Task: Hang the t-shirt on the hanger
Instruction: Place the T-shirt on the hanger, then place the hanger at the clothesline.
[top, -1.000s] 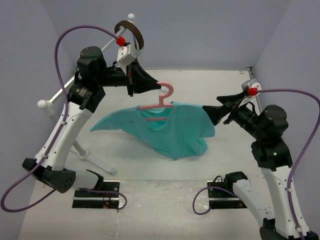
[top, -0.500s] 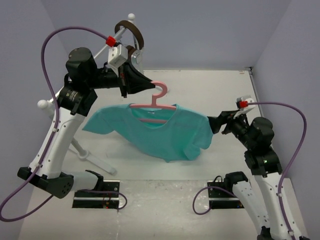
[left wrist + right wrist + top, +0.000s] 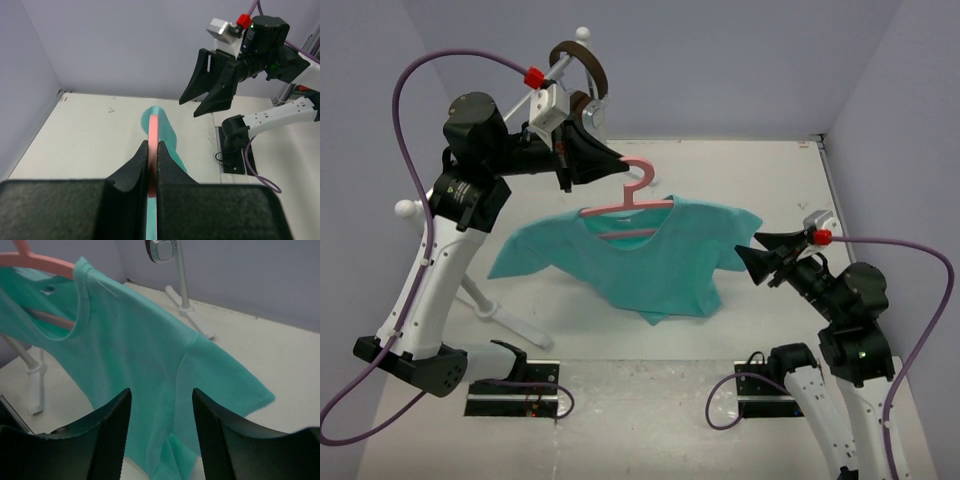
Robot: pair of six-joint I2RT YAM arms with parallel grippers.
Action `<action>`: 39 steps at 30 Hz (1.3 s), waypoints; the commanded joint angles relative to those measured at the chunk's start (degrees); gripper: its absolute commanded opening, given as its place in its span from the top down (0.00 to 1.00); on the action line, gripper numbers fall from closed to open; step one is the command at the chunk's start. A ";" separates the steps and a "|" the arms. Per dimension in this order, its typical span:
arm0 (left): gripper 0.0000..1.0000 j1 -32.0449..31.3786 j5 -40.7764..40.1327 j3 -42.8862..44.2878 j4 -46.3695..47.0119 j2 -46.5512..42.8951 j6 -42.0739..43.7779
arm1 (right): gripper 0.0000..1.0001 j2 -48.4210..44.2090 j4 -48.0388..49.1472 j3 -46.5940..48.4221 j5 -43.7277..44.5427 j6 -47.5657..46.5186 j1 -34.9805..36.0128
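Observation:
The teal t-shirt [image 3: 650, 258] hangs in the air on the pink hanger [image 3: 625, 206], its collar round the hanger's lower bar. My left gripper [image 3: 618, 167] is shut on the hanger near its hook; in the left wrist view the pink hanger [image 3: 153, 131] runs edge-on between the black fingers [image 3: 136, 167]. My right gripper [image 3: 752, 251] is open and empty, just off the shirt's right sleeve without touching it. Its wrist view shows the t-shirt [image 3: 145, 365] and hanger [image 3: 40, 262] beyond the spread fingers [image 3: 112, 425].
A white rail stand [image 3: 485, 300] stands at the left with brown headphones [image 3: 582, 70] hung on its top. Grey walls close in the back and both sides. The white table [image 3: 760, 180] lies under the shirt.
My right gripper has moved lower beside the sleeve, jaws narrowing a little. The left arm has shifted the hanger and shirt slightly left and up.

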 commanded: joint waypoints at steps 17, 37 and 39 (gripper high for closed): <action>1.00 0.31 17.44 -2.90 24.46 0.68 -14.68 | 0.45 22.81 -13.08 29.10 -23.82 -19.67 6.97; 0.99 0.75 13.84 -1.45 25.91 1.88 -17.04 | 1.00 26.68 -6.62 22.75 -24.88 -22.96 15.15; 0.77 1.11 6.15 -1.13 23.62 1.60 -16.02 | 1.00 25.40 -3.21 20.42 -25.37 -20.79 15.07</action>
